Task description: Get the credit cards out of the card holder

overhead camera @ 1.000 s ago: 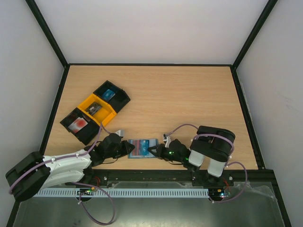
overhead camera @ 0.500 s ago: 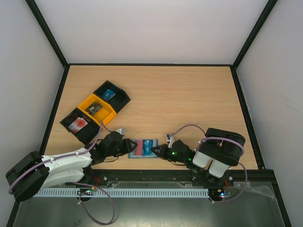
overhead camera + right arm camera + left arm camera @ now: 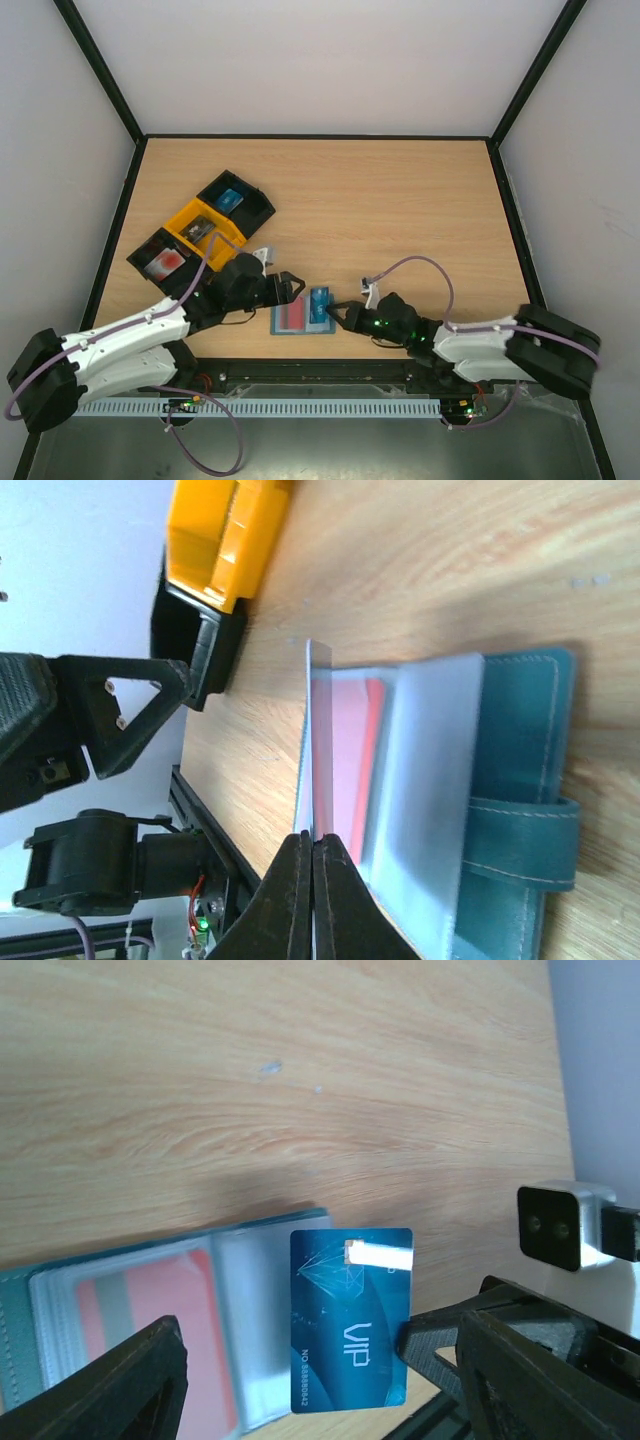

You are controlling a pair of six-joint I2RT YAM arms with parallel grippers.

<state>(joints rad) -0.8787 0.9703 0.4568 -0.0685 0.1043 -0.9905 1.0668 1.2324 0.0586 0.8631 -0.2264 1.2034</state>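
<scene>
The left wrist view is showing the card (image 3: 350, 1340) face-on, blue, marked VIP. The right wrist view is showing it edge-on, the right gripper (image 3: 312, 845) clamping it. The left gripper (image 3: 292, 288) is gaping.

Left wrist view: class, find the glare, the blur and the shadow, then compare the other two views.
Left wrist view: a white glare patch on the blue card, the left claw out of focus, a soft shadow on the table beyond the card holder. Right wrist view: the right claw looms dark, the card holder sharp. Top view: even light, no glare.
</scene>
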